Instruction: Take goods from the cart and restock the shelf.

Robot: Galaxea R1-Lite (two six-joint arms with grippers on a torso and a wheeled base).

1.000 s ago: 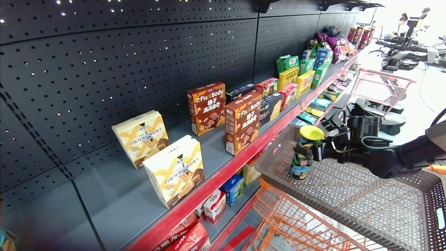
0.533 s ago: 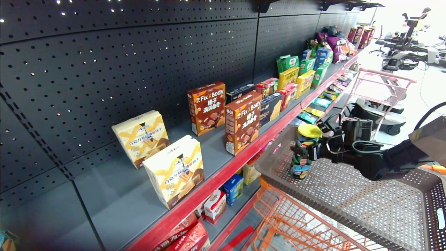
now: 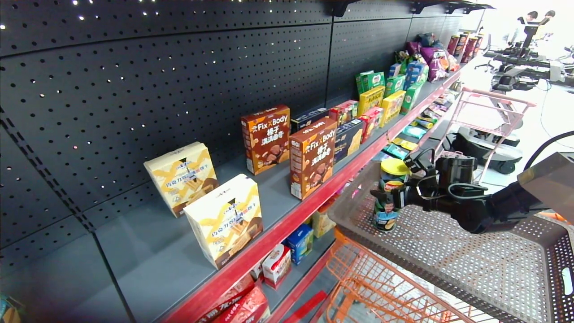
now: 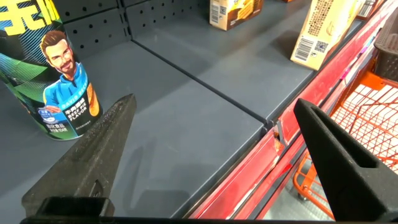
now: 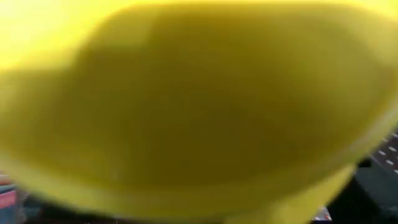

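A tall can (image 3: pixel 385 216) with a yellow lid (image 3: pixel 393 165) stands at the far left corner of the cart's brown perforated tray (image 3: pixel 448 260). My right gripper (image 3: pixel 386 196) reaches in from the right and is open around the can's middle. The right wrist view looks straight at the yellow lid (image 5: pixel 199 99). My left gripper (image 4: pixel 214 106) hangs open over the grey shelf board (image 4: pixel 186 124) with nothing between its fingers. A second, similar can (image 4: pixel 53 81) stands on that board to one side of it.
Cream boxes (image 3: pixel 224 220) and brown boxes (image 3: pixel 312 157) stand on the grey shelf (image 3: pixel 148 251), with bare board left of them. A red lip (image 3: pixel 287 224) edges the shelf. The orange wire basket (image 3: pixel 376 287) lies under the tray. A pink cart (image 3: pixel 489 112) stands farther back.
My right gripper and the can's top have shifted slightly left, toward the shelf. The can's base stays about where it was on the tray.
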